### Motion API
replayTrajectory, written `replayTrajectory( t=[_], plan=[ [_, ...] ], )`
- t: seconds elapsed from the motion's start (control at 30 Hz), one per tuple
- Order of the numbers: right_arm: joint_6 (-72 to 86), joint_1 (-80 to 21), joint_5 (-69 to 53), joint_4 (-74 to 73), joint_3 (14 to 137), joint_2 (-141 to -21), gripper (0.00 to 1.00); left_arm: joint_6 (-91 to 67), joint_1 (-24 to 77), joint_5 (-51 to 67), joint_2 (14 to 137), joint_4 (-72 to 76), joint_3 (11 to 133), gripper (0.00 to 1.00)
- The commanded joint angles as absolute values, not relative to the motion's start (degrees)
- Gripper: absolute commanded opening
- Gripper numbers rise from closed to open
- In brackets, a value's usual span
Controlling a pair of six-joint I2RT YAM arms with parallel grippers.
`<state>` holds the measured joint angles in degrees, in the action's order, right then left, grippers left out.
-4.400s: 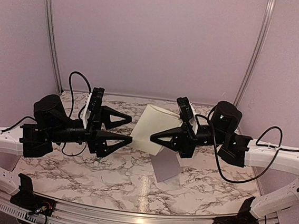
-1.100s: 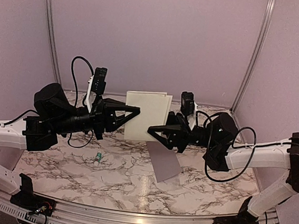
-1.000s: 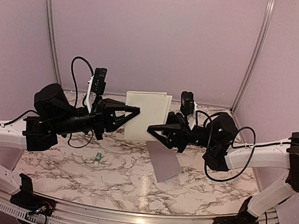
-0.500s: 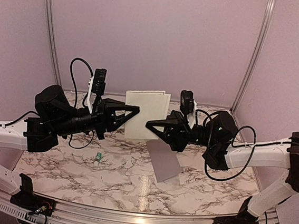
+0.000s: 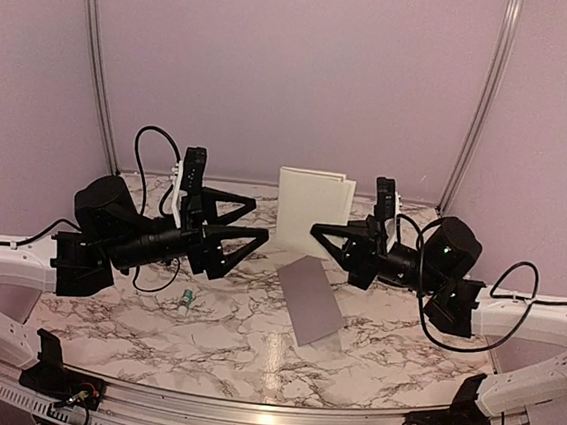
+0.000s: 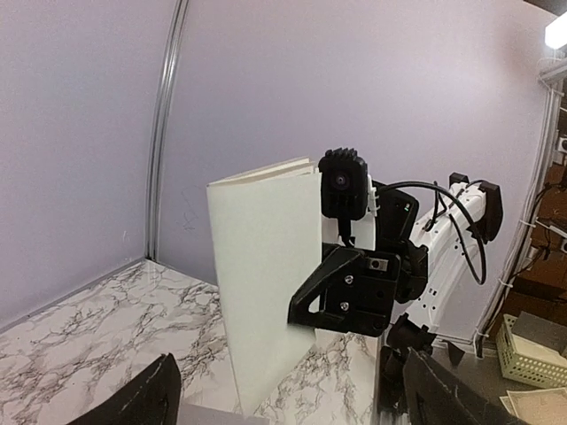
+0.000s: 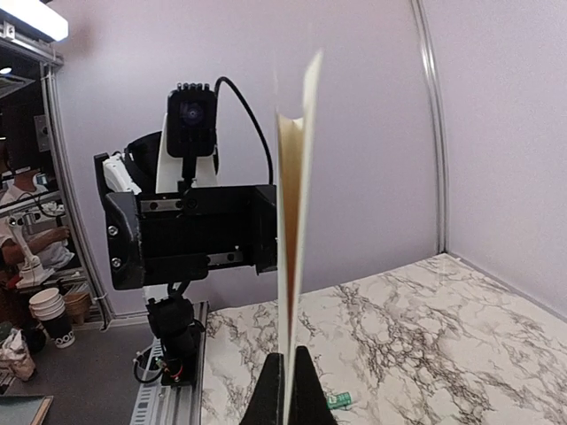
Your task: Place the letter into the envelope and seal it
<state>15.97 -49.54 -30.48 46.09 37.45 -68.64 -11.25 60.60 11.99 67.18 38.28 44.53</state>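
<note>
Letter (image 5: 310,207): upright off the desk (image 5: 152,330), far centre, top and left edges free. Right tool (image 5: 319,234): clamped on its lower part, reaching in from the right edge. Left tool (image 5: 261,218): jaws wide, left of letter, apart from it. Envelope (image 5: 310,301): flat on desk, nearer than letter, all edges uncovered. Green-white tube (image 5: 185,302): near left, well apart from envelope.

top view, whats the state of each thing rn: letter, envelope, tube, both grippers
letter: folded, upright, pinched at its right edge
envelope: flat on the table, letter not in it
tube: lying on the table, untouched
left gripper: open, apart from the letter
right gripper: shut on the letter
</note>
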Motion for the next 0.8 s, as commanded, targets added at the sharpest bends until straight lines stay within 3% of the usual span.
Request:
replayTrajectory(
  t=[0.0,0.17,0.37,0.77],
  plan=[
    [12.86,-46.11,-18.17,37.42,33.89,-62.7,0.0,-9.85,60.73,7.8,66.36,39.37,42.03,0.93],
    [10.73,-43.72,-6.06,31.46,31.25,-57.89,0.0,-8.79,60.73,1.58,67.54,36.77,40.95,0.97],
    [10.2,-41.34,-1.55,28.43,29.19,-54.51,0.0,-8.28,62.09,-4.2,73.53,32.17,43.95,0.97],
    [8.45,-39.65,14.13,22.4,26.16,-46.91,0.0,-0.27,76.36,-28.39,96.41,17.29,60.22,0.98]
  ],
)
